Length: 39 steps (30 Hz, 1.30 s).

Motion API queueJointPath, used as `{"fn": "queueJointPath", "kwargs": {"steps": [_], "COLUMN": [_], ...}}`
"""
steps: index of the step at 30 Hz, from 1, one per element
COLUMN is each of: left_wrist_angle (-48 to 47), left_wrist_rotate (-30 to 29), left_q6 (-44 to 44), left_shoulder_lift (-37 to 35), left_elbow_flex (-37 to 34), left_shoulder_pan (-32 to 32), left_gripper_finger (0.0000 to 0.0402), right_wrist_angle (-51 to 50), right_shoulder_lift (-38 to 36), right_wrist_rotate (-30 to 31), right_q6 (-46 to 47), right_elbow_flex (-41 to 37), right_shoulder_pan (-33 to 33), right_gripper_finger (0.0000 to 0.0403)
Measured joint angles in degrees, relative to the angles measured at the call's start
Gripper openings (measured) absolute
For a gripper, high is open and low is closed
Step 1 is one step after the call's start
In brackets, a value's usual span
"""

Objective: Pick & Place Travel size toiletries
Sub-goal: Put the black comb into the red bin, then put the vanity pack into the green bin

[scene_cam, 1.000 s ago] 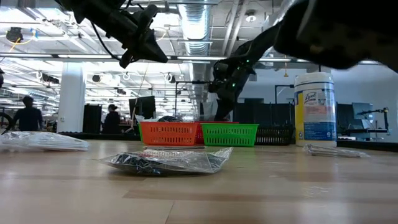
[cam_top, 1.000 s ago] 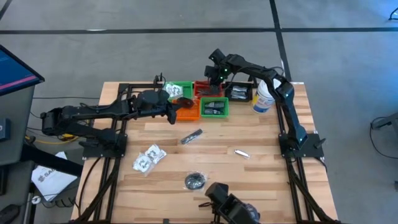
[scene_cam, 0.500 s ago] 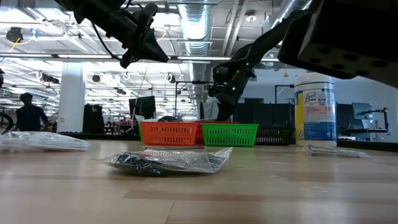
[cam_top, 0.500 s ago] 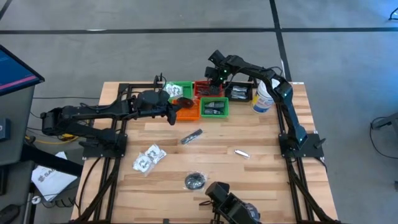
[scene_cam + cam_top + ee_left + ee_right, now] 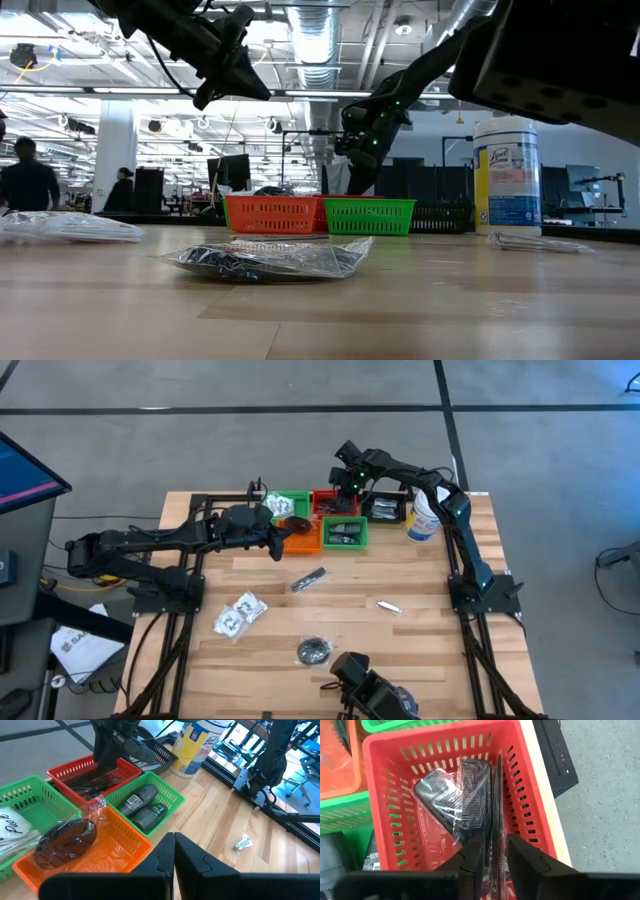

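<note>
My right gripper [image 5: 492, 865] hangs over the red tray [image 5: 530, 805], pointing steeply down, its fingers a little apart. A slim dark packet [image 5: 496, 805] stands on edge between them, next to plastic-wrapped dark ovals [image 5: 465, 795] lying in the tray. My left gripper [image 5: 173, 854] is shut and empty, in the air by the orange tray [image 5: 300, 536]. On the bare table lie clear packets with white contents [image 5: 238, 614], a black round piece in plastic [image 5: 313, 651], a dark slim packet [image 5: 308, 579] and a silvery sachet [image 5: 388, 606]. My right gripper comes from above, slanting down, with one finger on each side of the slim dark packet's near end [image 5: 494, 851], the fingers lying along it. The packet stands on edge in the red tray. I cannot tell whether the fingers touch it.
Trays stand side by side at the table's far edge: a green one [image 5: 291, 506], the red one, a black one [image 5: 385, 510], the orange one and a second green one [image 5: 345, 533] with dark ovals. A tall white canister [image 5: 424, 518] stands to their right. People move in the room behind.
</note>
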Motion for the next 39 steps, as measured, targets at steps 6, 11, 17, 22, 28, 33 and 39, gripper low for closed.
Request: {"fn": "queueJointPath", "kwargs": {"steps": [6,11,17,22,28,33,39], "left_wrist_angle": [0.0,0.0,0.02,0.02,0.02,0.03,0.02], "left_wrist_rotate": [-0.02,-0.07,-0.09,-0.09,-0.09,-0.07,-0.06], "left_q6": [0.04,0.04,0.04,-0.02,-0.11,-1.11,-1.53], "left_shoulder_lift": [0.0,0.0,0.0,0.0,0.0,0.0,0.0], "left_elbow_flex": [0.0,0.0,-0.02,-0.02,-0.02,-0.02,-0.02], "left_shoulder_pan": [0.0,0.0,0.0,-0.01,-0.02,-0.1,-1.52], "left_gripper_finger": [0.0001,0.0001,0.0001,0.0001,0.0001,0.0001,0.0001], "right_wrist_angle": [-0.25,-2.34,-3.48,-4.24,-5.37,-7.07,-9.46], "right_shoulder_lift": [-0.12,-0.25,-0.35,-0.35,-0.4,-0.84,-1.33], "right_wrist_rotate": [0.0,0.02,-0.22,-0.5,-0.66,-0.71,-0.9], "right_q6": [0.61,0.61,1.49,2.85,4.48,4.52,4.54], "right_elbow_flex": [0.0,2.46,7.97,13.35,18.33,19.37,19.41], "right_shoulder_pan": [0.02,0.09,0.39,1.4,3.66,5.91,9.05], "right_gripper_finger": [0.0088,0.0095,0.0102,0.0103,0.0103,0.0103,0.0103]}}
